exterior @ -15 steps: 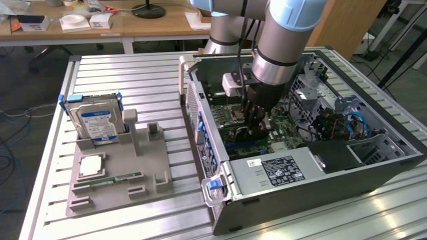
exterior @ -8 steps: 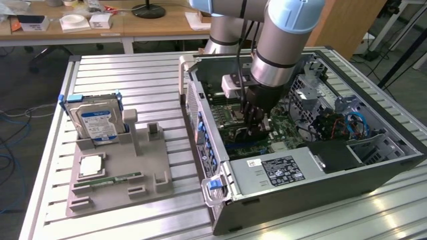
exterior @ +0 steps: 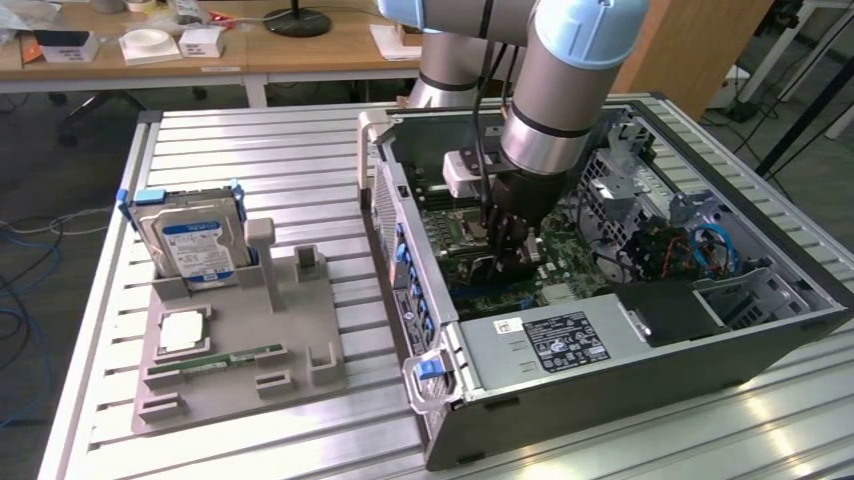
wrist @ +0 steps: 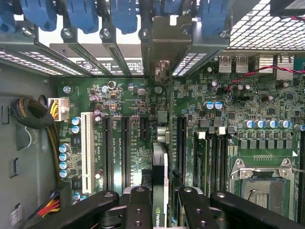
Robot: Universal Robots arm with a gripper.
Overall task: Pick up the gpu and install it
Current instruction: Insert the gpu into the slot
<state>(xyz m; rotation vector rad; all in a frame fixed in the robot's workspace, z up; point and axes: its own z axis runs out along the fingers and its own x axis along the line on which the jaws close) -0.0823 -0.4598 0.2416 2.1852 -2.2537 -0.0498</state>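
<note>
My gripper (exterior: 514,258) reaches down inside the open computer case (exterior: 627,400), over the motherboard (wrist: 124,102). In the wrist view the gripper (wrist: 159,202) is shut on the gpu (wrist: 159,167), seen edge-on as a thin dark card between the black fingers (wrist: 138,205). The card hangs upright above the board, in line with the long black expansion slots (wrist: 126,148). Its metal bracket end (wrist: 167,40) points toward the case's rear slot openings. Whether the card touches a slot is hidden by its own edge.
Blue latches (wrist: 124,14) line the rear slot row. A cable bundle (wrist: 33,117) and the power supply (exterior: 561,345) sit close by. On the exterior view's left, a grey holder (exterior: 314,375) carries a hard drive (exterior: 196,245), a memory stick (exterior: 220,360) and a processor (exterior: 180,332).
</note>
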